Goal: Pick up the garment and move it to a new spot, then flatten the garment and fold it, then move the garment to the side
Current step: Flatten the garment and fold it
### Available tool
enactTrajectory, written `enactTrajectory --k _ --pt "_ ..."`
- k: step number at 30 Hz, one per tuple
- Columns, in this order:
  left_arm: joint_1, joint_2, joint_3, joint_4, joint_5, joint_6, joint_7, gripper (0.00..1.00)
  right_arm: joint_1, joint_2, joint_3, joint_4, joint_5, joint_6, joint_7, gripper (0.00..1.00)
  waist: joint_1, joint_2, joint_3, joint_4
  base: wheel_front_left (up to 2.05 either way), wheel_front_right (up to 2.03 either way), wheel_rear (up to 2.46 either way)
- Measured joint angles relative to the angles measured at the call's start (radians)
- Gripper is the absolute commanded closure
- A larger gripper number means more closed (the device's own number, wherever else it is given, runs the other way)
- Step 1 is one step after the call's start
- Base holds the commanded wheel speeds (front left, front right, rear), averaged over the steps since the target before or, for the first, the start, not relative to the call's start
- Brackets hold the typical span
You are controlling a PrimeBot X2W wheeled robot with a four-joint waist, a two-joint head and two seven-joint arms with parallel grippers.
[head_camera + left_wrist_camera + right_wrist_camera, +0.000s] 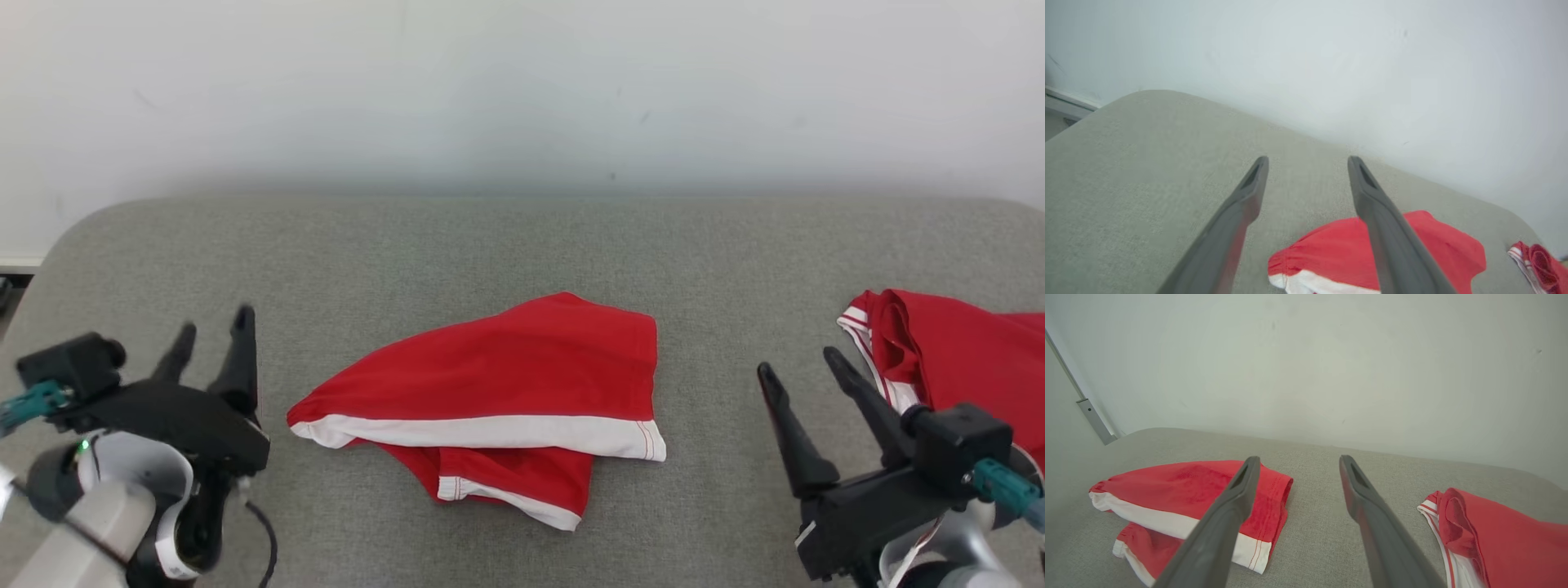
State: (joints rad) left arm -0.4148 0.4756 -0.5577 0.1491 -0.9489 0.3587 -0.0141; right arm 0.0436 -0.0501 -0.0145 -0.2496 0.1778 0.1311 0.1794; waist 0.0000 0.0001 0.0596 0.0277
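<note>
Right now both grippers are empty: left gripper (216, 320) at the lower left, fingers spread wide with nothing between them; right gripper (798, 361) at the lower right, likewise spread and holding nothing. Between them, touching neither, the garment (490, 392) lies in the middle of the grey cushion (522, 245). It's red cloth with a white band, roughly doubled over, and a lower flap with its own white hem pokes out underneath. My read: it's placed but not properly flat, so flatten and fold are yet to do. Risks from here. One: a second red piece (955, 359) sits at the right edge, just beside the right gripper, same colour and trim, so it's easy to pinch the wrong one or drag it along on a sweep. Two: the layers are stacked, so a pinch at the white band may catch the top layer alone, leaving the bottom flap to trail and bunch. Three: the cushion cover looks soft and textured; fingertips coming in too low could snag it instead of sliding under the cloth. Four: moving the garment aside to the right would land it on the other piece.
</note>
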Motion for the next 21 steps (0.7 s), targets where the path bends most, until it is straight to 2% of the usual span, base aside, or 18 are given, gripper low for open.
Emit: enactTrajectory --k 3,7,11,13,15,18,21 --pt "-0.001 -0.012 0.041 -0.072 0.005 -0.019 -0.098 0.00 -0.035 0.000 -0.034 0.018 -0.003 0.000 0.033 0.00 0.0000 0.0000 -0.012 0.009 0.00 0.00 0.00" --pt "-0.002 -0.057 0.094 -0.126 0.010 -0.040 -0.209 0.00 -0.092 0.000 -0.080 0.046 0.015 0.000 0.035 0.00 0.0000 0.0000 -0.031 0.016 0.00 0.00 0.00" --pt "0.014 -0.107 0.167 -0.171 0.047 -0.061 -0.243 0.00 -0.144 0.000 -0.104 0.089 0.047 0.000 0.012 0.00 0.0000 0.0000 -0.045 0.015 0.00 0.00 0.00" --pt "0.052 -0.153 0.239 -0.205 0.055 -0.082 -0.246 0.00 -0.169 0.000 -0.111 0.115 0.061 0.000 -0.008 0.00 -0.0001 0.0000 -0.047 0.011 0.00 0.00 0.00" --pt "0.097 -0.218 0.334 -0.251 0.066 -0.120 -0.247 0.00 -0.184 0.000 -0.119 0.141 0.073 0.000 -0.027 0.00 0.0000 0.0000 -0.048 0.008 0.00 0.00 0.00" --pt "0.189 -0.285 0.413 -0.276 0.088 -0.201 -0.247 0.00 -0.196 0.000 -0.115 0.171 0.075 0.000 -0.044 0.00 0.0000 0.0000 -0.046 0.007 0.00 0.00 0.00" --pt "0.267 -0.324 0.459 -0.285 0.110 -0.276 -0.247 0.00 -0.195 0.001 -0.103 0.190 0.074 0.000 -0.049 0.00 0.0000 0.0000 -0.044 0.010 0.00 0.00 0.00"
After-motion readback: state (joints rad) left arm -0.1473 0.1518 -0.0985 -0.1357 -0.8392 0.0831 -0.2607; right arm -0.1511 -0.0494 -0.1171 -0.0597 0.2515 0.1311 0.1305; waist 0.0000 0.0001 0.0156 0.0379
